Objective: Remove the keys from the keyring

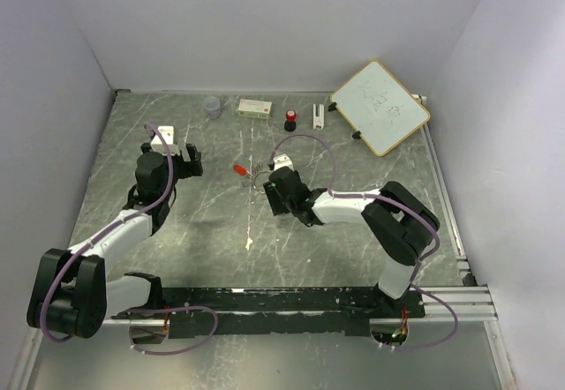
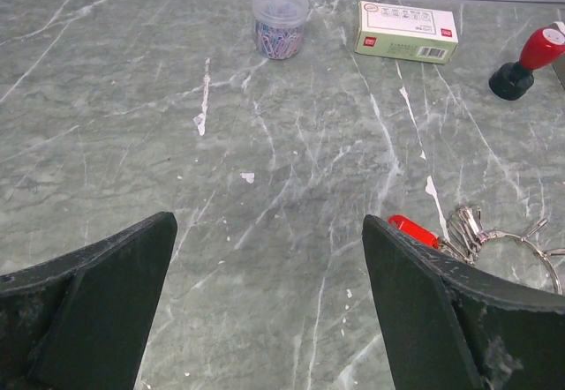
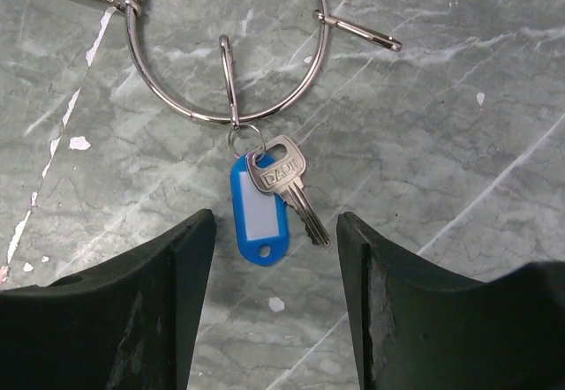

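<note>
My left pincer (image 2: 267, 224) is hovering over the left of the table, fingers spread wide, pinching nothing. Right of it the red plastic-headed key (image 2: 413, 229) is lying flat beside the thin silver wire keyring (image 3: 298, 90); I cannot tell how it is attached. Off the ring's near side the blue plastic-tagged key (image 3: 259, 213), short silver blade alongside, is lying on a small loop. My right pincer (image 3: 275, 222) is waiting just near of it, fingers apart and empty, with the tag in line with the gap.

I am judging this the approach to the blue key. Tag and blade are lying thin on hard stone, so the fingertips should be skimming the surface and straddling both. The left pincer should be pinning the ring, or the whole bunch will be dragging.

The grey-green marbled tabletop (image 2: 132, 99) is looking smooth, white-veined and flecked. Plain white walls (image 1: 265, 19) are closing in left, far and right.
</note>
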Robot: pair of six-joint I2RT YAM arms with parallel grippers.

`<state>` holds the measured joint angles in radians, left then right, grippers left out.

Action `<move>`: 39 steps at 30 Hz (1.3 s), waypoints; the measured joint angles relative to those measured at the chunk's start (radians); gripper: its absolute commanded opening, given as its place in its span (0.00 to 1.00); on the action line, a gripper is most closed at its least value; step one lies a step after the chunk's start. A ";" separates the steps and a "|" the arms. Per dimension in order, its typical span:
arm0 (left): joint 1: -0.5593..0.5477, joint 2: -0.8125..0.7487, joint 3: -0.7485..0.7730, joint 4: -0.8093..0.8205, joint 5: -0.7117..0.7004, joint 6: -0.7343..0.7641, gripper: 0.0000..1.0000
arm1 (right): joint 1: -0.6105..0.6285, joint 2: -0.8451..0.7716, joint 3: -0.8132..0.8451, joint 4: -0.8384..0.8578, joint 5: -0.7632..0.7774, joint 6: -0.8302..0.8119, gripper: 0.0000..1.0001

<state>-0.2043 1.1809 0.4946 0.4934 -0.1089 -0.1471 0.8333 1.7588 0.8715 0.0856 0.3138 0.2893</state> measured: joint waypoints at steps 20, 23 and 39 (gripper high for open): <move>0.000 -0.008 -0.016 0.011 -0.026 -0.014 0.98 | 0.000 0.026 0.018 0.020 0.023 0.008 0.39; 0.000 -0.008 -0.016 0.011 -0.031 -0.018 0.98 | 0.002 0.026 0.018 0.017 0.023 0.016 0.32; 0.000 -0.010 -0.023 0.012 -0.056 -0.022 0.60 | 0.006 0.026 0.012 0.018 0.035 0.051 0.00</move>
<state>-0.2039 1.1709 0.4713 0.5056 -0.1646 -0.1688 0.8391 1.7851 0.8837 0.1036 0.3485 0.3408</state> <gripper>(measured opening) 0.755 0.241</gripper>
